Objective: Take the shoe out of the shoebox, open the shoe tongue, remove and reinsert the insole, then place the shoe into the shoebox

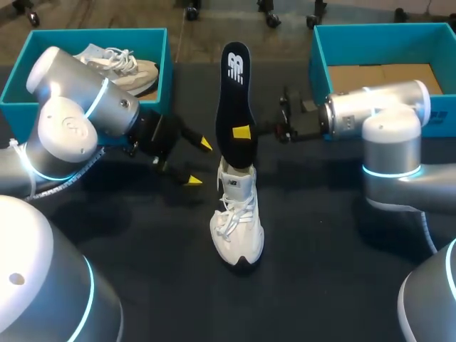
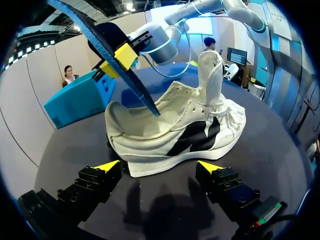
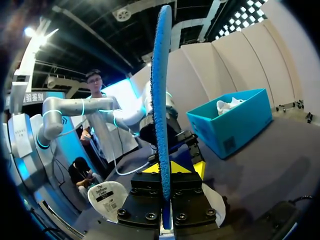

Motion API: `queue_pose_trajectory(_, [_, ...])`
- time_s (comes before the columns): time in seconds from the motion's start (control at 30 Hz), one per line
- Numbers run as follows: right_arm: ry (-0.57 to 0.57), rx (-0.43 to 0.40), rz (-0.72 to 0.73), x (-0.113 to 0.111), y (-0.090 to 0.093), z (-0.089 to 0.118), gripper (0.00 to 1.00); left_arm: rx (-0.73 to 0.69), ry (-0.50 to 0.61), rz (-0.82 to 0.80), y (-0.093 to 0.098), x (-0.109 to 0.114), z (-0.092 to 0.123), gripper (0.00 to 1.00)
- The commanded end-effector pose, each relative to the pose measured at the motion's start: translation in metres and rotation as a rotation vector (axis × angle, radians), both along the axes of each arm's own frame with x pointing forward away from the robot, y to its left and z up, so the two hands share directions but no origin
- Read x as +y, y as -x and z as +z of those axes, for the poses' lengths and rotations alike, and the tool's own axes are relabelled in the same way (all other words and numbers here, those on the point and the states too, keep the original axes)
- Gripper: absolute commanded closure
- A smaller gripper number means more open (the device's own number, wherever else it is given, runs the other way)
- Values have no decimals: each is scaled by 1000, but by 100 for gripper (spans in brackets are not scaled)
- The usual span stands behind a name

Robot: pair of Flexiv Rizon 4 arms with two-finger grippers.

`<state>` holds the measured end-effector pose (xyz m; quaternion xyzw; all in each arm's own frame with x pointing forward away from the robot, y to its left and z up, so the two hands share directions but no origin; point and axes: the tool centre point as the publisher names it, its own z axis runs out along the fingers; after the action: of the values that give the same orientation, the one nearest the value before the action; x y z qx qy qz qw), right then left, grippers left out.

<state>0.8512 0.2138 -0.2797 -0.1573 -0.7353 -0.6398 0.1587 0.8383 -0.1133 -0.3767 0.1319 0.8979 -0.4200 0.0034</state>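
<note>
A white shoe (image 1: 237,221) stands on the dark table with its toe toward the front edge and its tongue (image 2: 210,75) pulled upright. The black insole (image 1: 235,92) leans well back over the heel, its lower end in the shoe's heel opening. My right gripper (image 1: 242,132) is shut on the insole, pinching it above the shoe. In the right wrist view the insole (image 3: 161,100) shows edge-on between the fingers of that gripper (image 3: 165,167). My left gripper (image 1: 198,162) stands open just left of the shoe's heel, empty. From the left wrist, the shoe (image 2: 175,135) lies ahead of the open left gripper (image 2: 160,167).
A teal shoebox (image 1: 18,78) at the back left holds a second white shoe (image 1: 121,68). Another teal shoebox (image 1: 317,64) at the back right shows only its cardboard floor. My right arm stretches in front of that box.
</note>
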Motion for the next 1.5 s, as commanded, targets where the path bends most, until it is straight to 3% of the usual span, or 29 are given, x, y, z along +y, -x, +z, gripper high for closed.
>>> queue_pose_trajectory(0.03, [1, 2, 5, 5, -4, -3, 100, 0, -4, 0, 0, 0, 0, 0])
queue_pose_trajectory(0.43, [3, 47, 8, 6, -1, -25, 100, 0, -4, 0, 0, 0, 0, 0])
queue_pose_trajectory(1.5, [9, 207, -11, 10, 49, -69, 100, 0, -4, 0, 0, 0, 0, 0])
